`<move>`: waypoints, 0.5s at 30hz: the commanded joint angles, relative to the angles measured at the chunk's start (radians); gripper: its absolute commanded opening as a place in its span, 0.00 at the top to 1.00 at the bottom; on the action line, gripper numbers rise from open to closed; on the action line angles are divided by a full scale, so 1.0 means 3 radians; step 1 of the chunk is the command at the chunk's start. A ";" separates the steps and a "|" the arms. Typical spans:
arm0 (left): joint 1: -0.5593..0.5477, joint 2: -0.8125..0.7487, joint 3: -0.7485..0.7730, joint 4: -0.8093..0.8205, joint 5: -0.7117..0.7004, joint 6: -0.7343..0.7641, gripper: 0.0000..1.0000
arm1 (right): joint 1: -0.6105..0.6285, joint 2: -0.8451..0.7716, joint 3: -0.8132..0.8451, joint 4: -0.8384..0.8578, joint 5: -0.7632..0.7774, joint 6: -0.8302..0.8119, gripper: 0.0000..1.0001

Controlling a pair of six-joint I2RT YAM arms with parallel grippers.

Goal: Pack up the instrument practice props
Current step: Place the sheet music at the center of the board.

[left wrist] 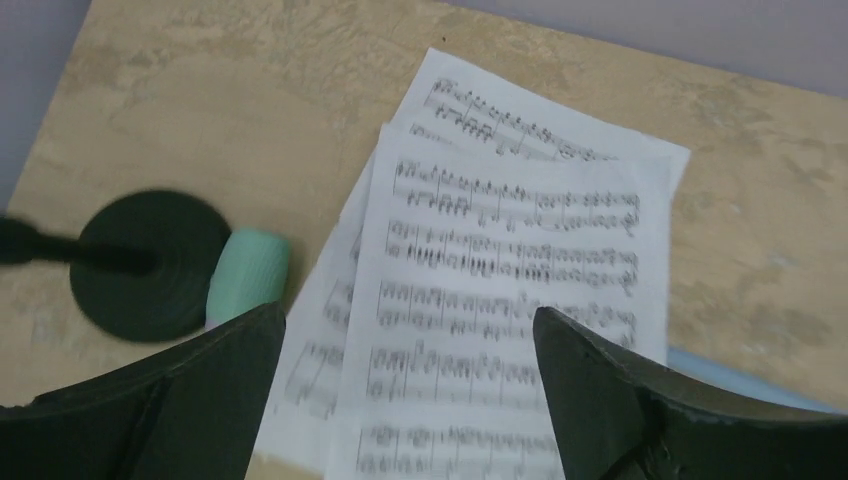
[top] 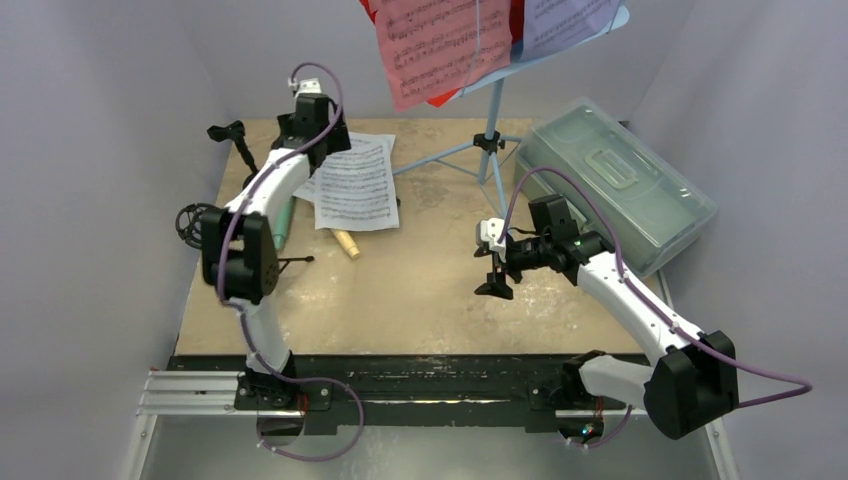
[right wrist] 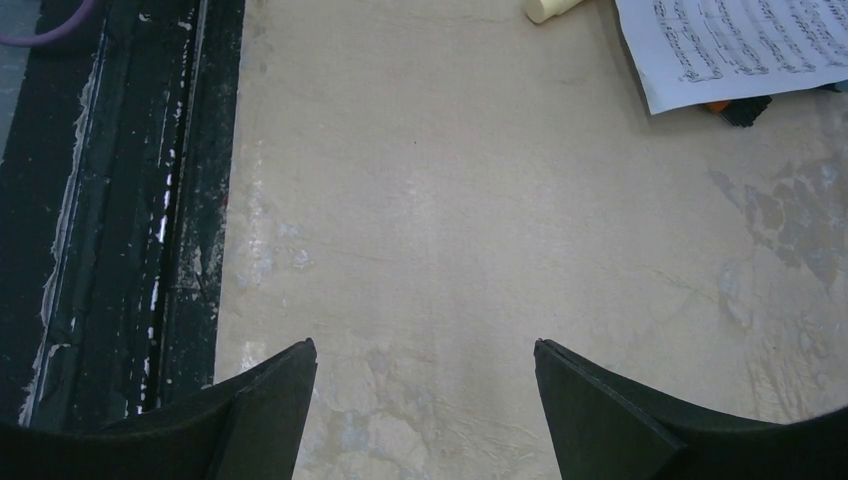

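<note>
1. The left gripper (left wrist: 410, 325) hangs with its jaws wide and nothing between them, right above the white music sheets (left wrist: 500, 270). The right gripper (right wrist: 425, 350) is just as wide and empty, over bare table (right wrist: 420, 200)
2. The two sheets lie overlapped, the upper one propped up on things under it. A pinch from above may catch only the top one, crease it, or push the pair apart, since they overlap
3. At 9 o'clock of the left jaws sit the teal microphone (left wrist: 248, 275) and the black round base (left wrist: 150, 265). A descent drifting that way could set the microphone rolling
4. At 12 o'clock the light-blue music rack (top: 492, 120) stands tall on thin legs with a pink sheet (top: 440, 45) hanging from it, so a brushing arm could tip it
5. The white sheets are printed with staves, the upper skewed over the lower, at 11 o'clock on the table. The beige microphone (top: 346, 243) is at their 6 o'clock edge. The plastic box (top: 620, 180) at 2 o'clock looks shut
</note>
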 commanded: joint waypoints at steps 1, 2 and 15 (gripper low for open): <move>0.0019 -0.1710 -0.1190 0.0705 0.0230 -0.0478 0.00 | -0.0008 -0.0117 0.0005 -0.0014 0.0042 -0.0055 0.16; 0.0023 -0.2035 -0.1525 0.0938 0.0380 -0.0458 0.00 | -0.0020 -0.0159 -0.0013 -0.0010 0.0045 -0.0064 0.16; 0.0035 -0.4340 -0.3582 0.0765 0.1811 -0.0243 0.00 | -0.0270 -0.0704 -0.0047 -0.0138 0.0120 -0.0052 0.11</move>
